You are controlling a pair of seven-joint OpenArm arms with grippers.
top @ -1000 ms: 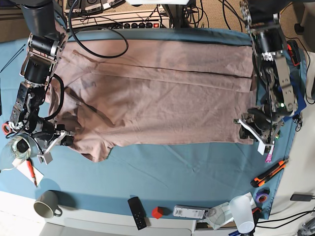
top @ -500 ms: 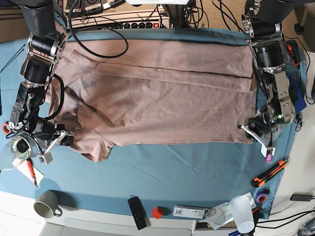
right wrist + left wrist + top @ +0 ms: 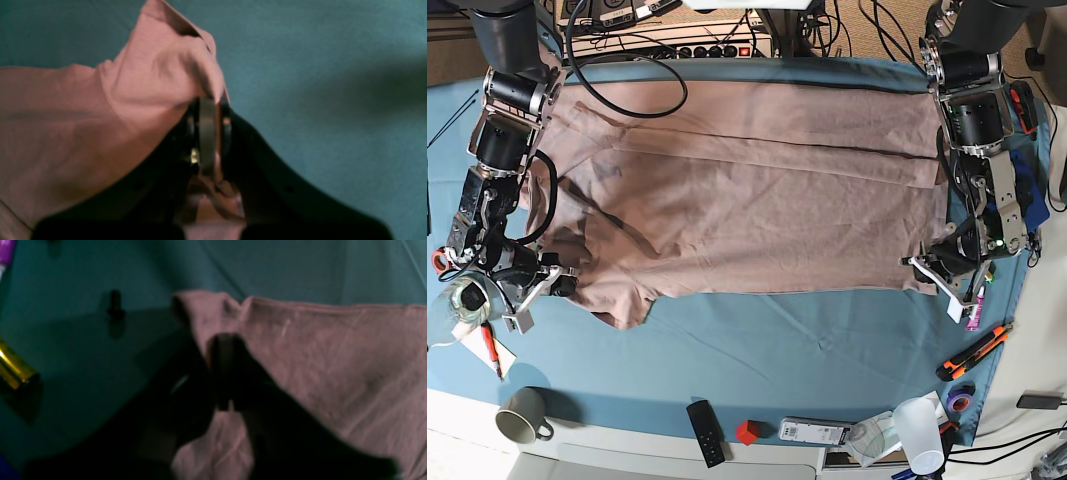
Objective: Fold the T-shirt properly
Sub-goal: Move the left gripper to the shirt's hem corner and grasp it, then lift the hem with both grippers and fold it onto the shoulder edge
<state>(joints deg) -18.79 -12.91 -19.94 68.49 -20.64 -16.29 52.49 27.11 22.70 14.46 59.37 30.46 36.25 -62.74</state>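
Observation:
The pink-beige T-shirt (image 3: 747, 200) lies spread flat across the blue table cloth (image 3: 807, 350), neck end at the left and hem at the right. My left gripper (image 3: 932, 268) is at the shirt's near right hem corner. In the left wrist view it (image 3: 224, 340) is closing on that corner of the T-shirt (image 3: 333, 356). My right gripper (image 3: 562, 283) is at the near left sleeve. In the right wrist view it (image 3: 208, 101) is shut on a bunched fold of the T-shirt (image 3: 66, 116).
A mug (image 3: 522, 415), a remote (image 3: 706, 432), a red block (image 3: 746, 432) and a plastic cup (image 3: 920, 432) line the front edge. An orange cutter (image 3: 975, 352) and a purple marker (image 3: 972, 312) lie by my left gripper. A tape roll (image 3: 462, 298) lies at the left.
My left gripper has moved a little left onto the hem corner and is closing on it. The right arm and the shirt's left side have not moved.

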